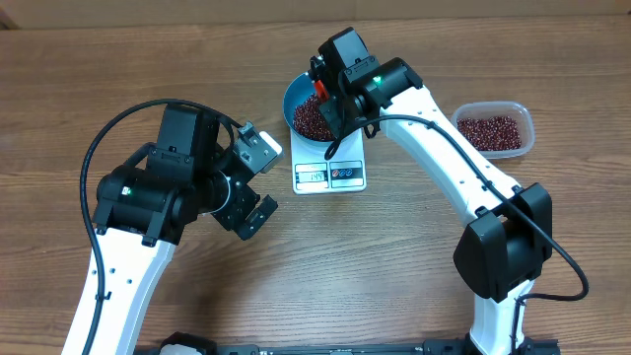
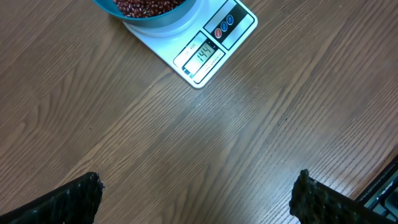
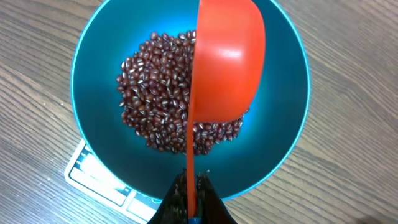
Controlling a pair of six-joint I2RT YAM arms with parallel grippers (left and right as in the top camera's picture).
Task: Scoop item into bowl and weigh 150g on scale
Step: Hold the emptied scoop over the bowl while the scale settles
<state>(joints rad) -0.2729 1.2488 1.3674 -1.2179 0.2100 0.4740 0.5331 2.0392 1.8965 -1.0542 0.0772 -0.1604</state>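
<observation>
The blue bowl (image 1: 292, 99) stands on the white scale (image 1: 330, 176), with a heap of dark red beans (image 3: 155, 93) inside it. My right gripper (image 3: 191, 199) is shut on the thin handle of an orange-red scoop (image 3: 227, 62). The scoop is tipped on its side above the beans, over the bowl's (image 3: 93, 62) right half. Its inside is hidden from me. The scale's display (image 2: 202, 55) seems to read 144. My left gripper (image 2: 199, 199) hangs open over bare wood in front and left of the scale (image 2: 236, 25), holding nothing.
A clear plastic container (image 1: 493, 128) holding more beans sits to the right of the scale, beyond my right arm. My left arm (image 1: 158, 197) fills the table's left front. The scale's button panel faces the front edge.
</observation>
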